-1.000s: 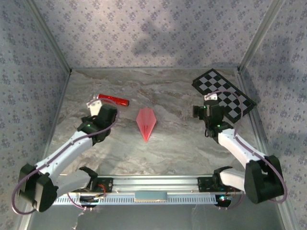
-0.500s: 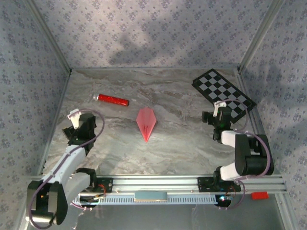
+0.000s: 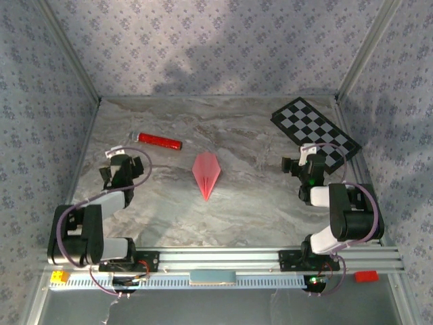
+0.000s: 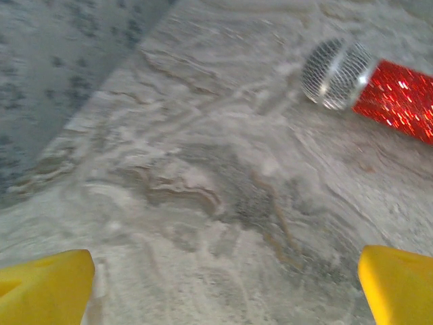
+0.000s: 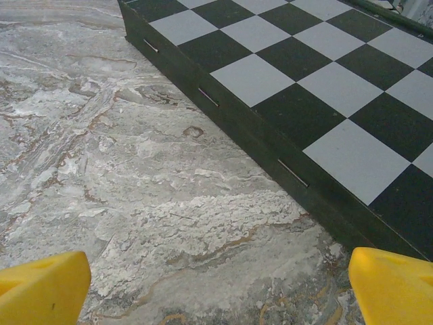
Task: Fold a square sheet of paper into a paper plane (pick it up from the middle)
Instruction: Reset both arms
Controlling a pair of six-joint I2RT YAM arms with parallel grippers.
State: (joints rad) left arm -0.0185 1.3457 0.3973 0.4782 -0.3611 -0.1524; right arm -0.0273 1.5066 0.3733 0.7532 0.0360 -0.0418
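You look about done here. The paper plane (image 3: pixel 206 174) lies flat in the middle of the table (image 3: pixel 250 203). It is a slim pink dart with a crease down its middle, and its sharp point aims at the near edge. All the pink paper you can see is in that dart shape, so I think the folding is over. What is left looks small: maybe nothing, maybe just parking the arms.

The left gripper (image 3: pixel 124 164) sits on the left side, well apart from the plane. Its jaws are spread wide and have nothing in them. The right gripper (image 3: pixel 308 162) sits on the right side, also well apart from the plane. Its jaws are spread wide too and hold nothing. Both arms are tucked in close to their bases.

The top view gives you the big picture all at once. You see the plane, both arms, the red cylinder (image 3: pixel 160 141) to the far left of the plane, and the checkerboard (image 3: pixel 314 128) at the far right. The finger ends are too small to read there.

The wrist views help with that. In the left wrist view you see yellow fingertips (image 4: pixel 44 288) far apart at the bottom corners, with bare table between them. The red cylinder's silver mesh end is up ahead on the right. In the right wrist view the yellow fingertips (image 5: pixel 40 288) are spread the same way. The checkerboard's dark edge is just ahead of them, close enough that you can see it is a thick board.
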